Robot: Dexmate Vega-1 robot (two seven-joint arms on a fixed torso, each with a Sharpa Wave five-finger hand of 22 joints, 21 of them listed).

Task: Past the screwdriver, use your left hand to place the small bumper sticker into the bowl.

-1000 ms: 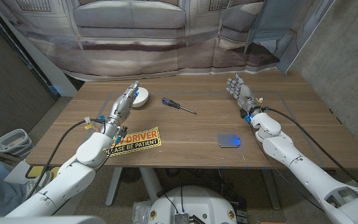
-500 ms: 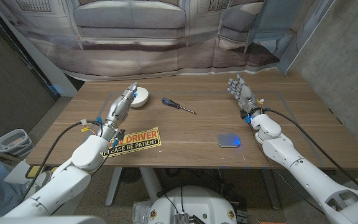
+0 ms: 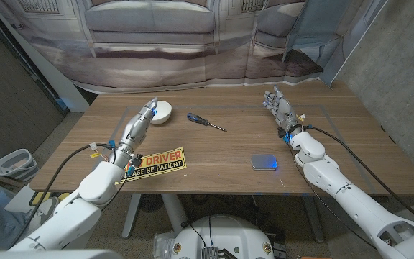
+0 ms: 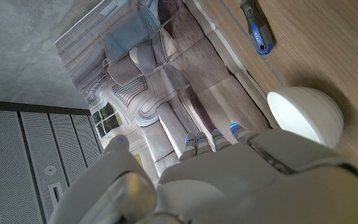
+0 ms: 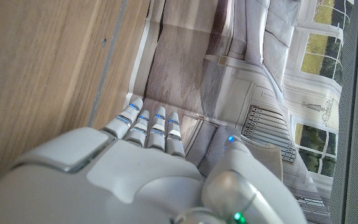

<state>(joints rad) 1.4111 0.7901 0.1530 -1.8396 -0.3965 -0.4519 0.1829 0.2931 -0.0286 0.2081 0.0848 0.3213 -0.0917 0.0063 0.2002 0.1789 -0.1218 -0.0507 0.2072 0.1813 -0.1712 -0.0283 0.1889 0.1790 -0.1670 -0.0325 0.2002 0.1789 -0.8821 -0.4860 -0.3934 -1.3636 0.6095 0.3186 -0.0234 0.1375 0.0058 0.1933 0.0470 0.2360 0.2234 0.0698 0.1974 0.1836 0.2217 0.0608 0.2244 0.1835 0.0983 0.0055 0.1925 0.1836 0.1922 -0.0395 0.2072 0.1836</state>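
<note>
Slightly lower and nearer the bowl (image 3: 161,112), the left hand (image 3: 139,124) is now stretched toward it, fingers pressed together. The small sticker can be made out. Screwdriver (image 3: 205,121) lies at the bowl's 3 o'clock, long axis running 10-to-4. Right hand (image 3: 279,108) is held upright, fingers spread.

Left robot hand (image 3: 141,121)'s fingertips, visible beside bowl (image 3: 161,113).
</note>
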